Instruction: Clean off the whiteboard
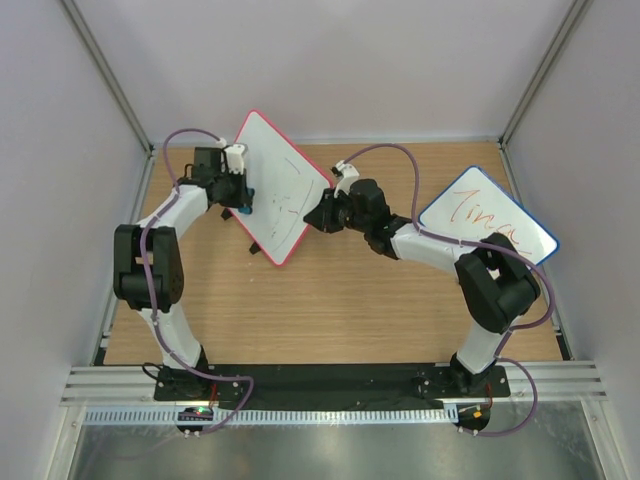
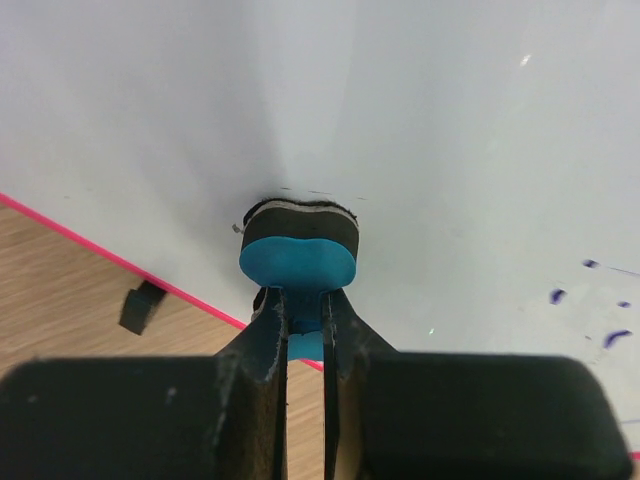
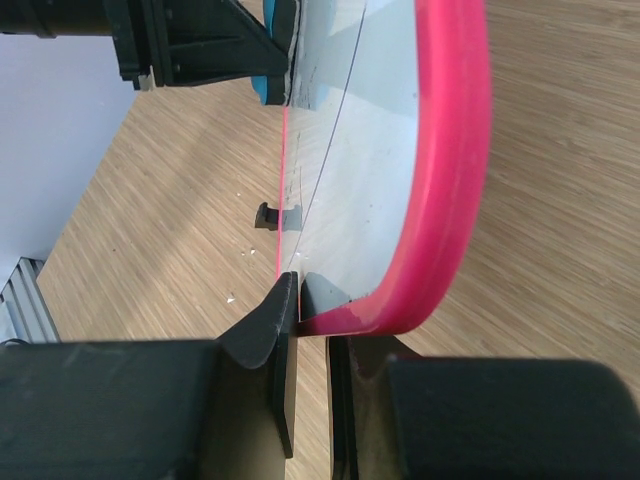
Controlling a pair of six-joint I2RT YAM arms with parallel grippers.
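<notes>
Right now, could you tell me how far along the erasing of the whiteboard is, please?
Partly done. The whiteboard around the eraser looks wiped white. In hand: the right gripper clamps the pink frame, holding the board tilted up, while the left gripper presses the blue eraser to its face. Left: purple specks to one side of the eraser and faint strokes near the board's middle.
</notes>
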